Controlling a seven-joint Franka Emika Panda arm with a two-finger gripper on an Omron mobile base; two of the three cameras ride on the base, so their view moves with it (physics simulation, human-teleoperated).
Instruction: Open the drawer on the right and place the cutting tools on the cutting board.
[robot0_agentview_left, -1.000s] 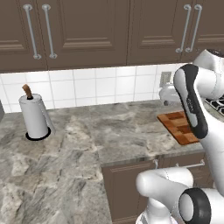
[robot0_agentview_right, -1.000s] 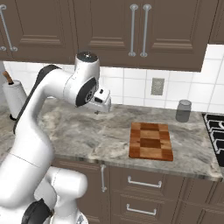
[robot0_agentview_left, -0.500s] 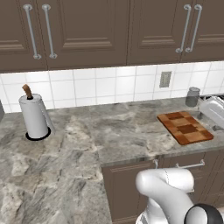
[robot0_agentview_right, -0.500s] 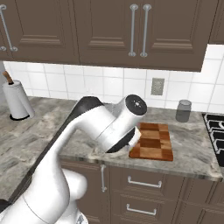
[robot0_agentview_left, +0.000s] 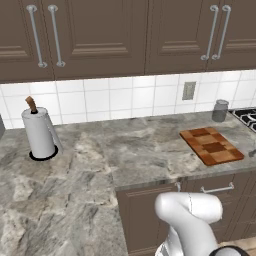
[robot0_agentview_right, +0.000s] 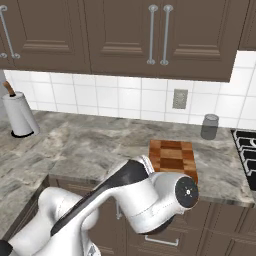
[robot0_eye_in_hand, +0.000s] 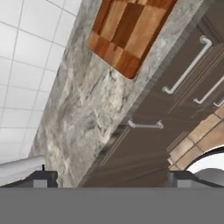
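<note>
The checkered wooden cutting board (robot0_agentview_left: 212, 146) (robot0_agentview_right: 172, 157) lies on the marble counter at the right. In the hand view the cutting board (robot0_eye_in_hand: 131, 30) sits at the top. Just under the counter edge below it, the dark-brown drawer (robot0_agentview_left: 220, 186) (robot0_eye_in_hand: 194, 74) is shut, and its long bar handle (robot0_eye_in_hand: 187, 66) shows. My gripper (robot0_eye_in_hand: 113, 179) hangs low in front of the lower cabinets, open, with its fingertips (robot0_eye_in_hand: 41, 177) far apart and nothing between them. It stands apart from the handle. The cutting tools are out of view.
A paper towel roll (robot0_agentview_left: 39, 132) (robot0_agentview_right: 19, 114) stands at the left of the counter. Behind the board are a grey jar (robot0_agentview_left: 219, 110) (robot0_agentview_right: 209, 126) and the stove edge (robot0_agentview_left: 247, 117). My bent arm (robot0_agentview_right: 165, 200) covers the cabinet fronts. A short cabinet-door handle (robot0_eye_in_hand: 146, 124) is nearby.
The arm has swung down from above the counter to low in front of the lower cabinets. The gripper has stayed open. The board and the other things on the counter have not moved.
</note>
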